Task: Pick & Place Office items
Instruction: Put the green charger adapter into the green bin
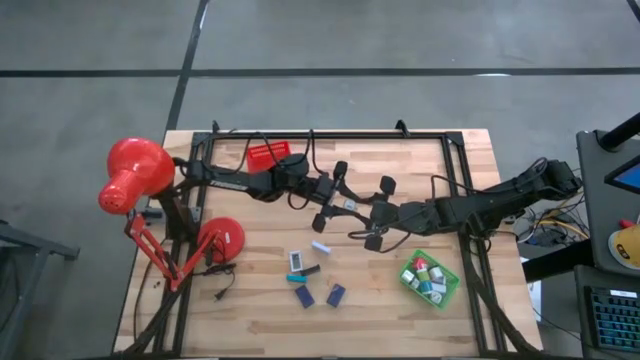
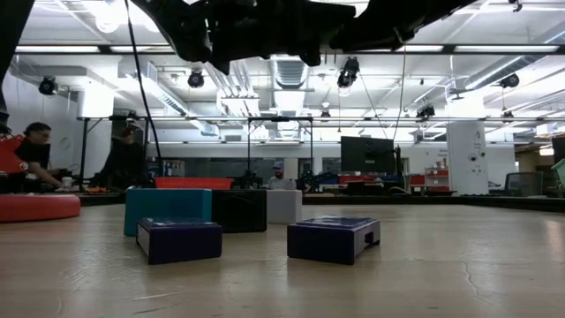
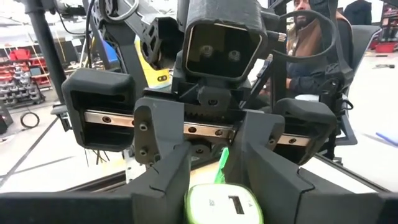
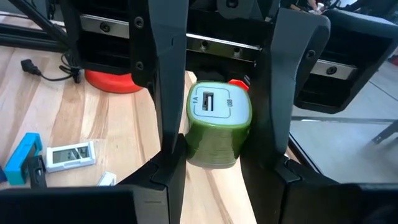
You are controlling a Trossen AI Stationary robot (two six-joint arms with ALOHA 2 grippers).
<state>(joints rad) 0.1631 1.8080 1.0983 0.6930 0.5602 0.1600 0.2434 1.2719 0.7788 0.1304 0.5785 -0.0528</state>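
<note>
the two grippers meet at the middle of the high view. the left gripper (image 3: 214, 186) and the right gripper (image 4: 217, 155) both squeeze one green charger (image 4: 219, 127). below them, small blocks (image 1: 312, 280) lie on the table (image 1: 250, 310). lower right, a green tray (image 1: 445, 295) holds more.

Grey concrete floor (image 1: 90, 40) crossed by dark lines; ceiling strip lights (image 2: 415, 49) overhead; people seated at distant desks.

The left tool (image 1: 347, 203) and right tool (image 1: 368, 222) meet nose to nose above the tabletop (image 1: 440, 320). Loose office items (image 1: 310, 275) lie just before them. A tray (image 1: 431, 282) sits beside the right tool, a lamp (image 1: 137, 175) well beyond the left.
</note>
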